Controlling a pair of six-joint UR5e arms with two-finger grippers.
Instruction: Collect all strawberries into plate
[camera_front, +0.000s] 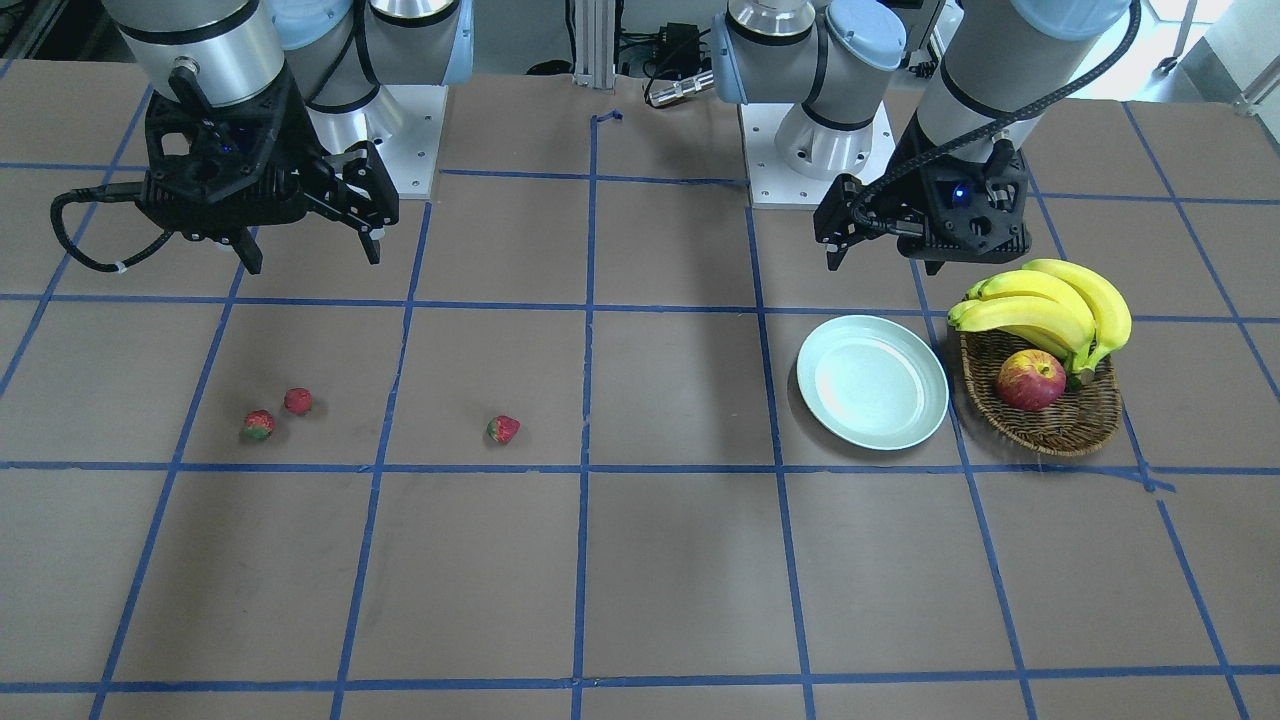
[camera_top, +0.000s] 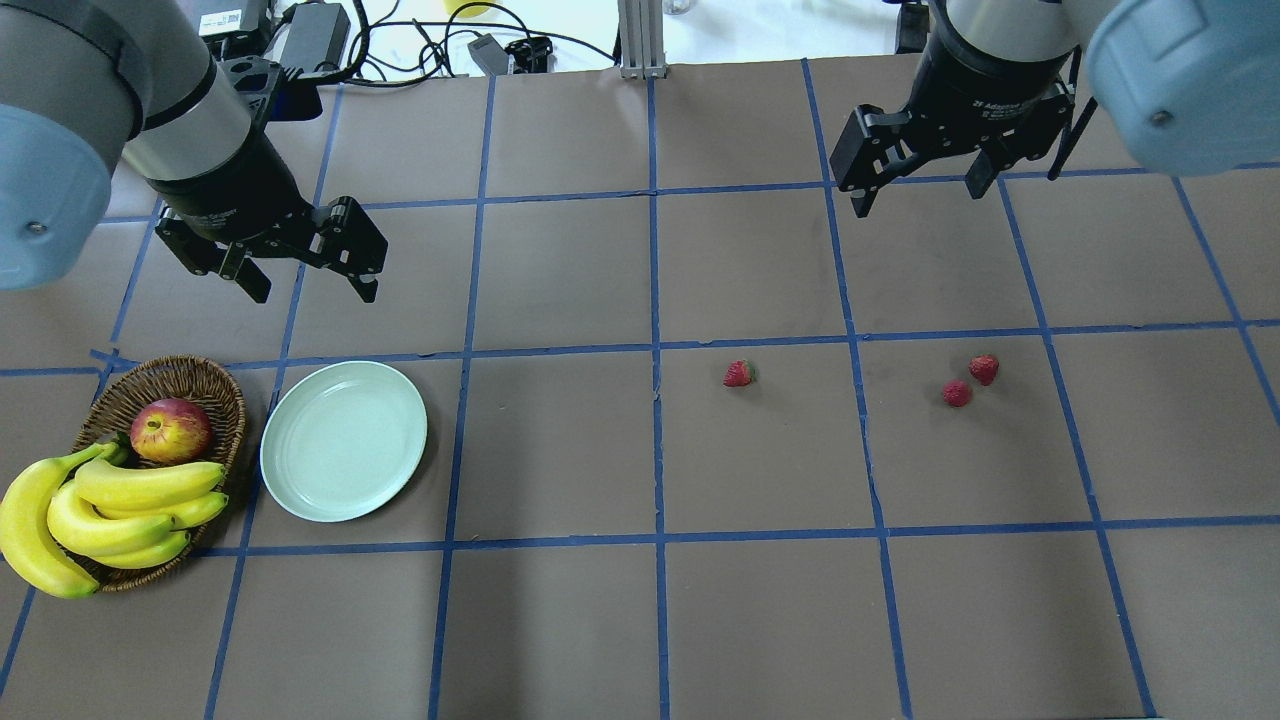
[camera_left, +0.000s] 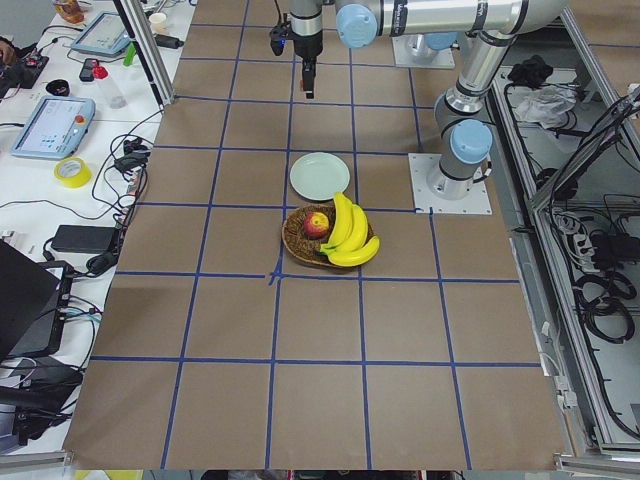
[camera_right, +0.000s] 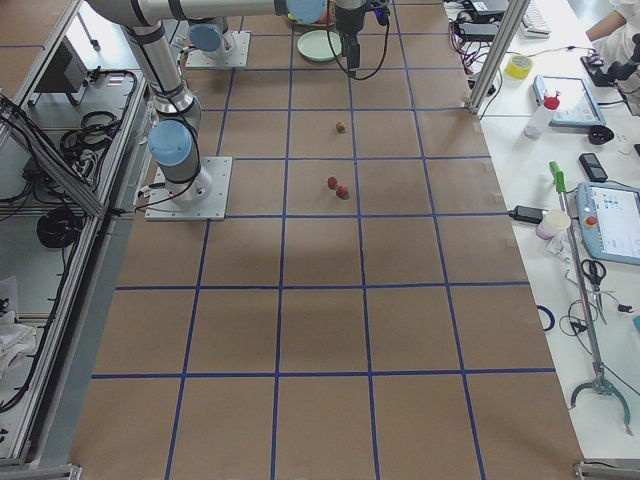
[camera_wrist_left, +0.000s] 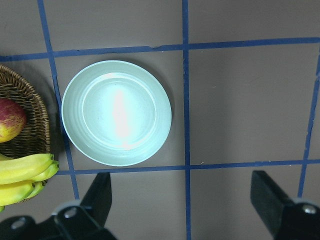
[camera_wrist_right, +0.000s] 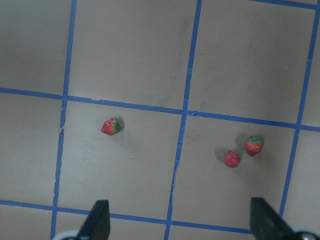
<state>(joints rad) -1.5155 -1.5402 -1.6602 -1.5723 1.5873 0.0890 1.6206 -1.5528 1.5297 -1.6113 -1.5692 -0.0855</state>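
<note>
Three strawberries lie on the brown table: one alone (camera_top: 739, 374) near the middle and two close together (camera_top: 984, 369) (camera_top: 957, 393) to its right. In the right wrist view they are the single one (camera_wrist_right: 110, 127) and the pair (camera_wrist_right: 253, 146) (camera_wrist_right: 232, 159). The pale mint-green plate (camera_top: 343, 441) sits empty on the left, also in the left wrist view (camera_wrist_left: 116, 112). My left gripper (camera_top: 316, 295) hovers open and empty just beyond the plate. My right gripper (camera_top: 917, 200) hovers open and empty beyond the strawberries.
A brown wicker basket (camera_top: 200, 372) stands left of the plate, almost touching it. It holds a red-yellow apple (camera_top: 170, 430) and a bunch of bananas (camera_top: 100, 505). Blue tape lines grid the table. Cables lie past its far edge.
</note>
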